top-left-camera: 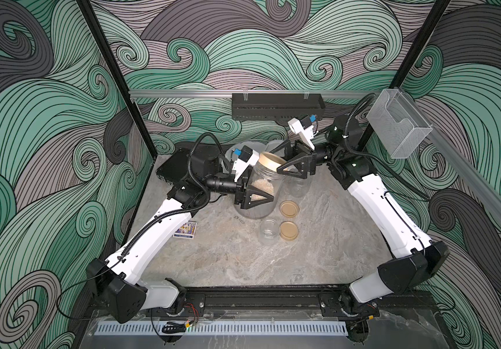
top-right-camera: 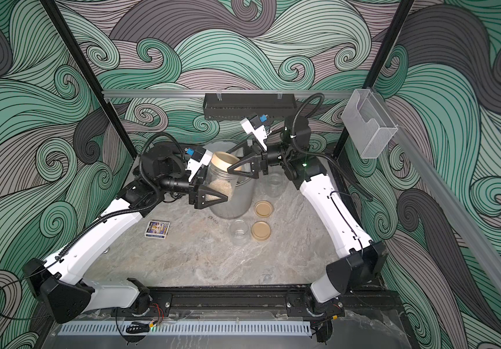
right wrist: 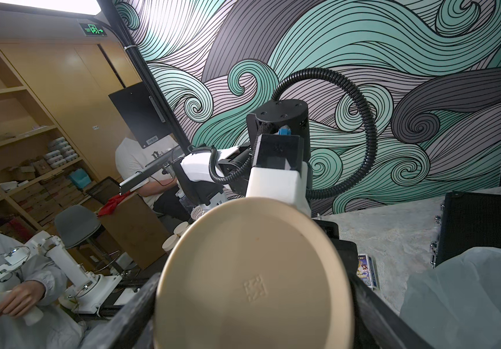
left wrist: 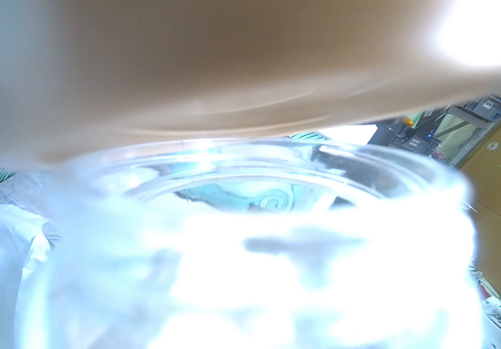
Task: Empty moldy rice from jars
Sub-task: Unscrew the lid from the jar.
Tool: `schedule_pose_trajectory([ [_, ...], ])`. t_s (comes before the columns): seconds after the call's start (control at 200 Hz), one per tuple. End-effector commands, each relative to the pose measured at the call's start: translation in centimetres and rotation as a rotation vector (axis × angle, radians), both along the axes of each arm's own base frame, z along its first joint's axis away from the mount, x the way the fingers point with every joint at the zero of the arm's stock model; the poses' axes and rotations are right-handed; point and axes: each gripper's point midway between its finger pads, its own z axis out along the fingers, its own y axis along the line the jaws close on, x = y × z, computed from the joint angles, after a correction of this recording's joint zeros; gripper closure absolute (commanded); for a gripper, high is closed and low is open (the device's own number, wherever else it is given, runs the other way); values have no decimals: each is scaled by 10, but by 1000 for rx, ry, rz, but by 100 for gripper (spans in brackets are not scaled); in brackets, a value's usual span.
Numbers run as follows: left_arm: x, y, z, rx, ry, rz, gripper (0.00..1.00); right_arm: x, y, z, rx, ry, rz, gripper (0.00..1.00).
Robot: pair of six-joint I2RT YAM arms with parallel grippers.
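Observation:
A clear jar (top-left-camera: 266, 178) (top-right-camera: 220, 178) with moldy rice (top-left-camera: 261, 185) (top-right-camera: 217, 187) in it hangs tilted in front of the bin, and my left gripper (top-left-camera: 264, 189) (top-right-camera: 219, 191) is shut on its body. Its tan lid (top-left-camera: 270, 161) (right wrist: 252, 272) sits on the jar mouth, with my right gripper (top-left-camera: 273, 160) (right wrist: 252, 302) shut on the rim, one finger on each side. The left wrist view is blurred; the jar's glass (left wrist: 243, 181) and lid (left wrist: 182, 75) fill most of it. Two open, empty jars (top-left-camera: 269, 231) (top-left-camera: 297, 184) stand on the table beside two loose lids (top-left-camera: 289, 208) (top-left-camera: 288, 231).
The silver mesh bin (top-left-camera: 253, 211) (top-right-camera: 237, 205) with a white liner (right wrist: 470, 296) stands just behind the held jar. A small printed card box (top-left-camera: 186, 230) lies front left. A black case (top-left-camera: 172, 166) sits at the back left corner.

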Motion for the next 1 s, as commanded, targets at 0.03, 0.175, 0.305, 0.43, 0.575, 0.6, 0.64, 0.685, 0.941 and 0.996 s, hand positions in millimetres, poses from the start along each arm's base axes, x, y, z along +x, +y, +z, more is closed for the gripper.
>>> schedule_pose_trajectory([
  [0.03, -8, -1, 10, -14, -11, -24, 66, -1, -3, 21, 50, -102, -50, 27],
  [0.175, -7, 0, 10, -13, -16, -15, 66, 7, -12, 25, 55, -116, -109, 27],
  [0.305, -3, 1, 10, -8, -31, 20, 66, 18, -25, 28, 51, -141, -207, 26],
  [0.43, 1, 3, 11, -5, -55, 59, 66, 26, -41, 24, 27, -154, -297, 26],
  [0.575, 3, 4, 12, -1, -75, 76, 66, 29, -60, 17, 12, -154, -375, 26],
  [0.6, 3, 4, 11, 3, -75, 75, 66, 30, -64, 14, 6, -147, -391, 26],
  [0.64, 4, 4, 10, 9, -74, 79, 66, 33, -71, 9, -5, -135, -422, 26],
  [0.685, 5, 4, 9, 12, -77, 83, 66, 35, -78, 2, -21, -119, -460, 26],
  [0.941, 8, 6, 9, 27, -99, 107, 66, 43, -118, -60, -150, 16, -668, 26],
  [0.996, 8, 6, 9, 29, -103, 108, 66, 43, -124, -77, -191, 52, -702, 26],
])
